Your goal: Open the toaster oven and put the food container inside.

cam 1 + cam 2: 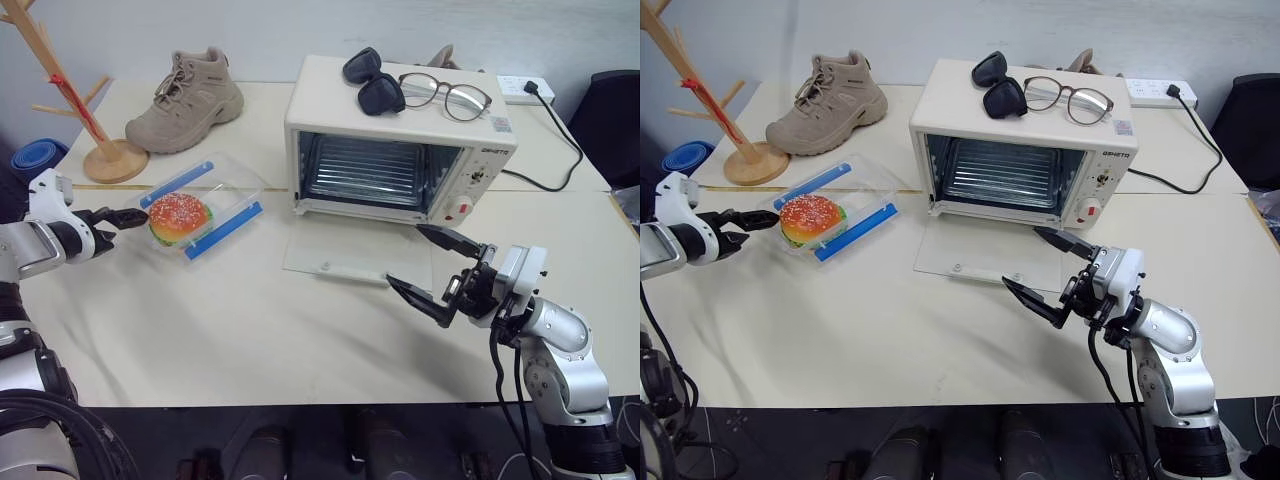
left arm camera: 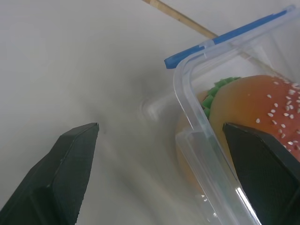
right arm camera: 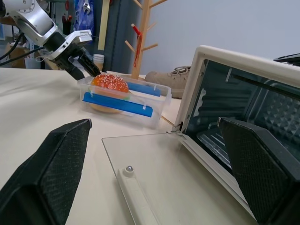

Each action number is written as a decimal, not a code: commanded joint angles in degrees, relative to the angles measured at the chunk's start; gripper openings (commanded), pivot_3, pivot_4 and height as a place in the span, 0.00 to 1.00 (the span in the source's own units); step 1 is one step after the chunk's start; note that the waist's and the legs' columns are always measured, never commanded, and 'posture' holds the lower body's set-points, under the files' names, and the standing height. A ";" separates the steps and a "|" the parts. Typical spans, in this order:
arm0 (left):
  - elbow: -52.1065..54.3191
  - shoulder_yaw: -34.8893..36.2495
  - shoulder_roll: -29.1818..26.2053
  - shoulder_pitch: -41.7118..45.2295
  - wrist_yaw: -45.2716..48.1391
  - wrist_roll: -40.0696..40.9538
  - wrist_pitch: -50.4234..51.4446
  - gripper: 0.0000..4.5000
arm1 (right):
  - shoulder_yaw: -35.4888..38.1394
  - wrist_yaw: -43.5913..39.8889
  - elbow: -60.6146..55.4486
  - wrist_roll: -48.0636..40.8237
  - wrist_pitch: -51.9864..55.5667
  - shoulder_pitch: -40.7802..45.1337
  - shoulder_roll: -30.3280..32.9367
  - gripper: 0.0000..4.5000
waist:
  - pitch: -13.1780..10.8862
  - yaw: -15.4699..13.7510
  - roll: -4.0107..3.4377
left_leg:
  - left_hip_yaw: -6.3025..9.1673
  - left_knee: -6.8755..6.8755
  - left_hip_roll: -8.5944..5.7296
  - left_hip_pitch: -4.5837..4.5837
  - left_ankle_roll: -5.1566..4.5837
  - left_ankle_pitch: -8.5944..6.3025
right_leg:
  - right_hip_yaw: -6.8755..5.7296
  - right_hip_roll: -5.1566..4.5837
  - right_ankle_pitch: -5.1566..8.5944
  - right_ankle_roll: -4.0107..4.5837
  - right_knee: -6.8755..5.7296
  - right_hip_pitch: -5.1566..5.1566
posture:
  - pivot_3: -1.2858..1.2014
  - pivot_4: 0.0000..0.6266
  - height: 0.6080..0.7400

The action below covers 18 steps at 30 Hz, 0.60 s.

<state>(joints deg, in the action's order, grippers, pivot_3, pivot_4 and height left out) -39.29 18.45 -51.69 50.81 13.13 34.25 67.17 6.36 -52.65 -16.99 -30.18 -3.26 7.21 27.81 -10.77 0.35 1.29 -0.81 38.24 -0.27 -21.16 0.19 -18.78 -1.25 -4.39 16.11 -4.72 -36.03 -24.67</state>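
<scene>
From the head views, the toaster oven (image 1: 400,140) stands open, its glass door flat on the desk (image 1: 250,330); my right hand (image 1: 432,268) waits released beside it. The food container (image 1: 200,205) sits left of the oven. In the left wrist view, my left hand (image 2: 159,140) straddles its wall, fingers spread; closing could tip or skid it. The right wrist view shows the door's edge, where the box might catch.

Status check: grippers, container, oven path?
Left gripper open, straddling clear blue-clipped food container wall. Right gripper open, empty. Cream toaster oven door down; path clear.
</scene>
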 commanded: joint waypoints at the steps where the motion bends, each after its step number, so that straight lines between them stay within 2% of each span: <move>1: -3.28 -0.37 -0.26 1.84 -0.04 -3.96 -1.83 0.99 | 0.07 0.92 -2.52 0.28 -0.71 -0.59 -0.27 1.00 | 0.00 0.00 0.00 | -0.01 0.00 0.00 0.00 0.00 0.00 | 0.02 0.00 0.00 0.00 -0.01 0.00 | 0.52 0.24 1.00; 7: -5.35 0.85 0.66 4.30 2.31 -4.70 -0.40 0.99 | 1.49 -0.13 -0.93 0.90 -3.89 -3.53 0.22 1.00 | 0.01 -0.28 0.02 | -0.01 0.01 0.00 -0.02 -0.01 0.00 | 0.04 -0.02 -0.01 -0.01 0.00 0.00 | 0.52 0.24 1.00; 10: -5.09 0.39 0.69 4.43 3.56 -5.79 -0.90 0.87 | 1.55 -0.53 0.23 1.17 -5.05 -3.66 0.16 1.00 | 0.01 -0.14 0.02 | -0.05 0.03 -0.02 0.00 -0.01 0.00 | 0.04 -0.02 -0.02 -0.03 -0.02 0.00 | 0.52 0.24 1.00; 18: -5.20 0.36 0.49 5.92 4.50 -7.85 0.43 0.33 | 1.13 -1.37 2.32 1.47 -6.58 -2.99 -0.16 1.00 | 0.01 -0.12 0.02 | -0.06 0.03 0.00 0.02 -0.01 0.00 | 0.06 -0.01 -0.02 -0.03 -0.07 -0.01 | 0.52 0.24 1.00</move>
<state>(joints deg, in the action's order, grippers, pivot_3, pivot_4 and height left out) -45.22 19.11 -50.20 56.06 17.37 27.70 67.20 6.85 -53.86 -14.39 -28.36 -8.74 3.80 27.80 -10.76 0.23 1.31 -0.88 38.27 -0.27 -21.13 0.18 -18.77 -1.20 -4.40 16.09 -4.75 -36.10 -24.68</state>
